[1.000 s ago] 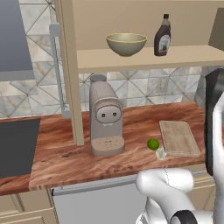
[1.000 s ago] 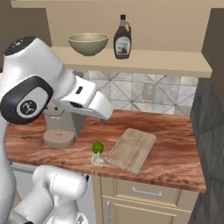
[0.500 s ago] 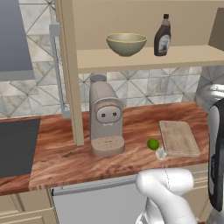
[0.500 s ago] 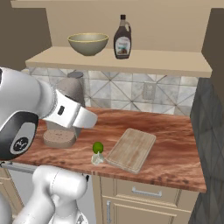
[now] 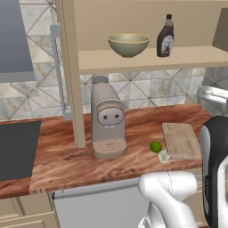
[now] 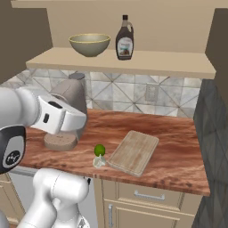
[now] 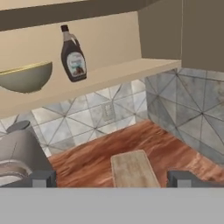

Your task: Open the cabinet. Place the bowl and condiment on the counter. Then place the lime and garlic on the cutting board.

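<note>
A kitchen worktop seen from behind a white robot arm, described outward from the cutting board, a light wooden rectangle lying flat near the front edge of the counter.

Nearest the viewer, the gripper hangs high, near shelf height, with its two dark fingertips spread as wide as they go and nothing between them.

Just beside the board's near-left corner sit the lime and, touching it on the front side, the pale garlic. Both lie on the worktop, not yet on the board.

Further left of the board stands a grey coffee machine, upright.

Above and behind the board, the cabinet is open, its shelf exposed. On that shelf rest the bowl and, just to its right, the condiment — upright, apart from one another. Both appear to be waiting to come down, so the shelf items look like the next concern.
</note>
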You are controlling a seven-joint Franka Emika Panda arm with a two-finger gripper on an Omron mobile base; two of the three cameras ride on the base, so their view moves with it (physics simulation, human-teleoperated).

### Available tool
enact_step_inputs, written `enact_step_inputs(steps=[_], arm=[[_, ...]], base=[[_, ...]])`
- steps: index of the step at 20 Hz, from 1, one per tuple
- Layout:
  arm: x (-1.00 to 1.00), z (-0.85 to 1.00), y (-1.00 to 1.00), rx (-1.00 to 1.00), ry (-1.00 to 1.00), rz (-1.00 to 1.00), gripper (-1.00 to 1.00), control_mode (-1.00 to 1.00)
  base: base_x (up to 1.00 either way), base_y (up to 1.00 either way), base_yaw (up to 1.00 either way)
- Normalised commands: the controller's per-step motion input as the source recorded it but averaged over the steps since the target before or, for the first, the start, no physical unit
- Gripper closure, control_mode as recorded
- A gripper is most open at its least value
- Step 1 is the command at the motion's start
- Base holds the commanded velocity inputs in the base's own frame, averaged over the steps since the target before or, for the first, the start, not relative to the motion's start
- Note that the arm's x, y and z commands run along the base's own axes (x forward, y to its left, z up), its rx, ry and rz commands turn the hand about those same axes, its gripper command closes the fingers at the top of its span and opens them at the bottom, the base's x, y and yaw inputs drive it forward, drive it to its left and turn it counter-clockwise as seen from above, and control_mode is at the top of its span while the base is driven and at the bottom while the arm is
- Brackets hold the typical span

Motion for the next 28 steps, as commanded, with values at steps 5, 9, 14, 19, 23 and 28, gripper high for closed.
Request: enact_step_inputs(steps=[5,9,14,19,23,28], arm=[[0.03,0.24,0.04,0.0,-0.06,0.0,-1.0,-1.0],[0.06,0.24,0.08,0.0,-0.01,0.02,-1.0,-1.0],[0.11,0.19,0.13,0.0,0.0,0.02,-1.0,-1.0],[0.18,0.22,0.24,0.0,0.0,0.0,-1.0,-1.0],[0.2,0.28,0.19,0.0,0.0,0.0,-1.0,-1.0],[0.29,0.22,0.04,0.0,0.0,0.0,-1.0,-1.0]], base=[[0.0,0.0,0.0],[0.0,0.0,0.0],[0.0,0.0,0.0],[0.0,0.0,0.0],[0.0,0.0,0.0],[0.0,0.0,0.0]])
